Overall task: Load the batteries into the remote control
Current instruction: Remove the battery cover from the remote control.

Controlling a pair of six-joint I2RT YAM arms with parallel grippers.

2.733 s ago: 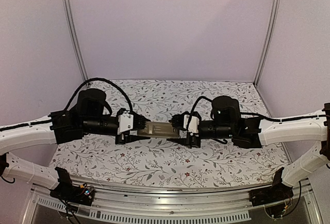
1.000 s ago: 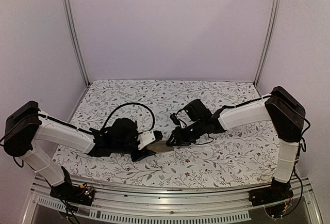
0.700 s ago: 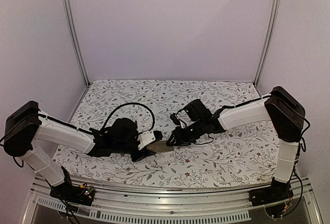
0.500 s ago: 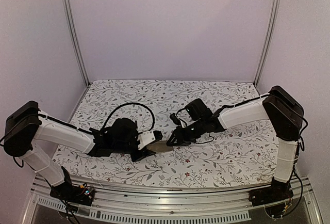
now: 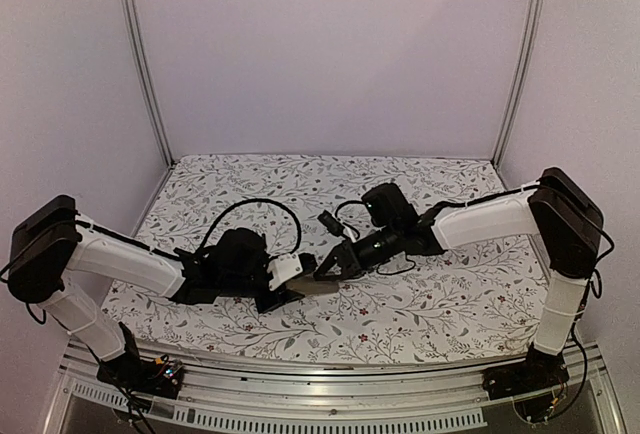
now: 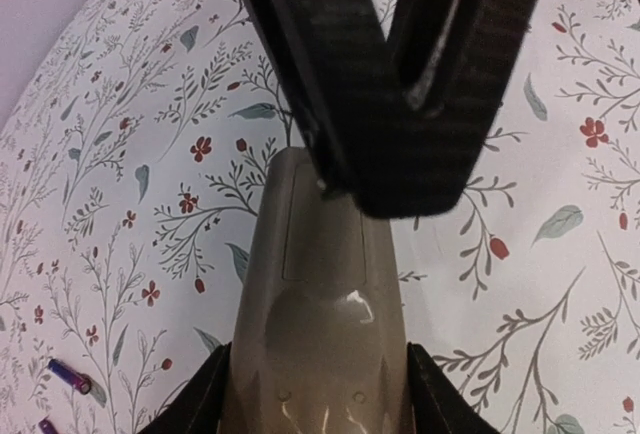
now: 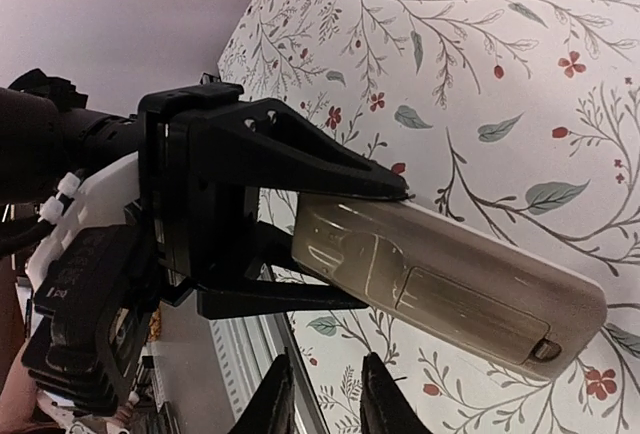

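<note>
My left gripper is clamped on the remote control, holding it back-up and low over the middle of the desk, nearer the front edge. That presents the battery cover, still on, to my right gripper, which hangs at that end, slightly parted and empty. The batteries lie on the cloth nearby.

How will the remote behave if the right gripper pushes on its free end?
Remote control looks a rigid plastic shell, so likely no flex. Left gripper grips only one end; a push could pivot it. Glossy back shows glare, so it may slip.
</note>
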